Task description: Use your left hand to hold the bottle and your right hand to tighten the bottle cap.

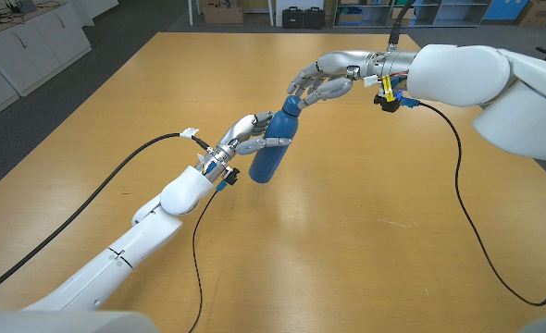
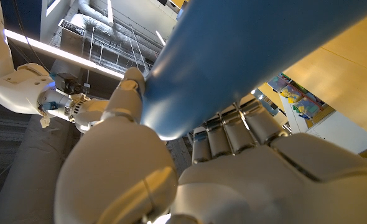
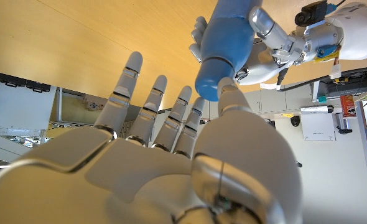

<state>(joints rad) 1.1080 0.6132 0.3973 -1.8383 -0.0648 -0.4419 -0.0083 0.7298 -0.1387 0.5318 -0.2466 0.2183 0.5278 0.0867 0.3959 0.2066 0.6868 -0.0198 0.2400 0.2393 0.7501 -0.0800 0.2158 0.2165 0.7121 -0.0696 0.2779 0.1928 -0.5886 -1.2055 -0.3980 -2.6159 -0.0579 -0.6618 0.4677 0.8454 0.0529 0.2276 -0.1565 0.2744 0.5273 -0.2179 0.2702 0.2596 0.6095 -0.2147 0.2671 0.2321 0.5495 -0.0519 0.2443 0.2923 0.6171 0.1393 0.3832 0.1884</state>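
A blue bottle (image 1: 271, 148) leans over the table's middle with its blue cap (image 1: 291, 104) pointing up and away. My left hand (image 1: 245, 134) grips its body from the left side; in the left wrist view its fingers (image 2: 233, 134) wrap the bottle (image 2: 246, 50). My right hand (image 1: 324, 81) is at the cap from the far right. In the right wrist view its fingers (image 3: 146, 106) reach out straight and apart, and its thumb tip touches the cap (image 3: 209, 78). The left hand (image 3: 264, 53) also appears there on the bottle (image 3: 230, 28).
The wooden table (image 1: 366, 231) stretches wide around the bottle. Black cables (image 1: 458, 176) trail from both arms across it. Cabinets (image 1: 32, 42) stand at the far left and boxes (image 1: 223, 13) sit on the floor beyond the far edge.
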